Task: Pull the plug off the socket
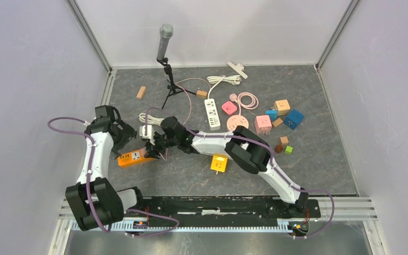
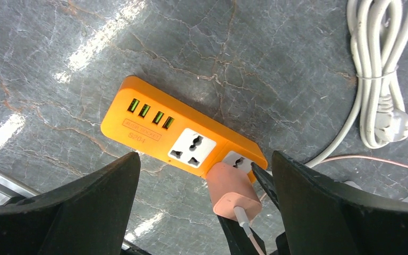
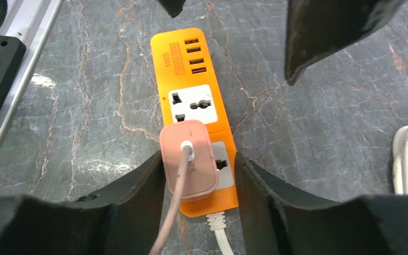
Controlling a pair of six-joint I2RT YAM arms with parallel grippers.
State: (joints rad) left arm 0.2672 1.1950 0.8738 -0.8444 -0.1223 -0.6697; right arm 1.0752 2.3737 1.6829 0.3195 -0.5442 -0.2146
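Plug (image 3: 187,159), pink, sits in the orange power strip (image 3: 191,101) on the surface (image 3: 324,133); my right pincer (image 3: 199,159) straddles it, spread, not clamped; my left pincer (image 2: 204,156) gapes wide.

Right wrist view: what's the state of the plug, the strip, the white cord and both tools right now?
Pink plug: seated in the strip's end socket, cable attached.
Orange power strip: lying flat, middle socket and USB ports empty.
Right tool: open, straddling the plug, not clamped.
Left tool: wide open above the strip, holding nothing.
White cord: bundled and tied, its own plug lying unconnected.
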